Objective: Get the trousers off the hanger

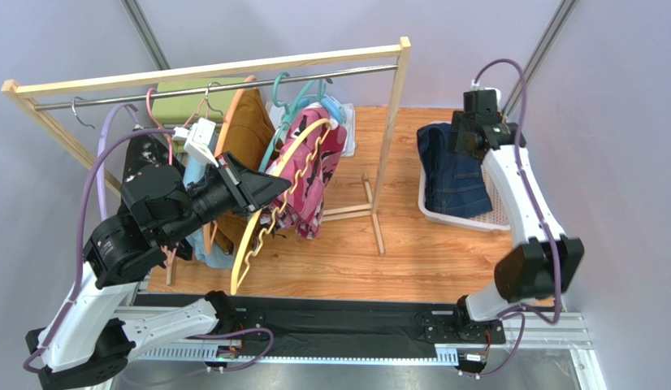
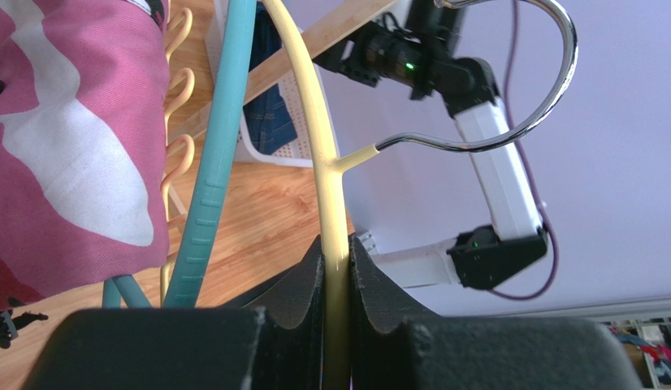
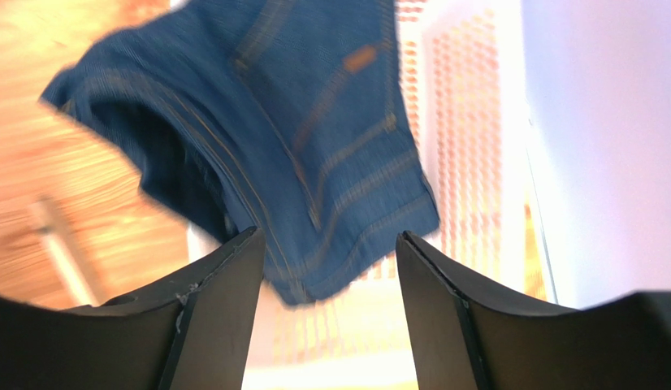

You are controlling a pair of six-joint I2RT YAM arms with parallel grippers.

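Left wrist view: low in the frame, our left gripper [image 2: 337,272] is clamped on the thin, rigid yellow hanger [image 2: 314,122]. In the right wrist view, our right gripper [image 3: 326,260] stands open, holding nothing, above the dark navy trousers [image 3: 298,122] draped on the white basket [image 3: 469,122]. We judge this denim soft, limp and fairly heavy, best pinched at the thick waistband. Pink patterned trousers [image 1: 314,203] hang on the rack [image 1: 209,69], upper centre.

**Rack and basket on a wooden top**

A pale wooden clothes rack [image 1: 233,67] with a metal rail [image 1: 355,75] stands across the left and far part of the wooden tabletop [image 1: 347,260]. A white mesh basket [image 1: 465,219] sits at its right edge.
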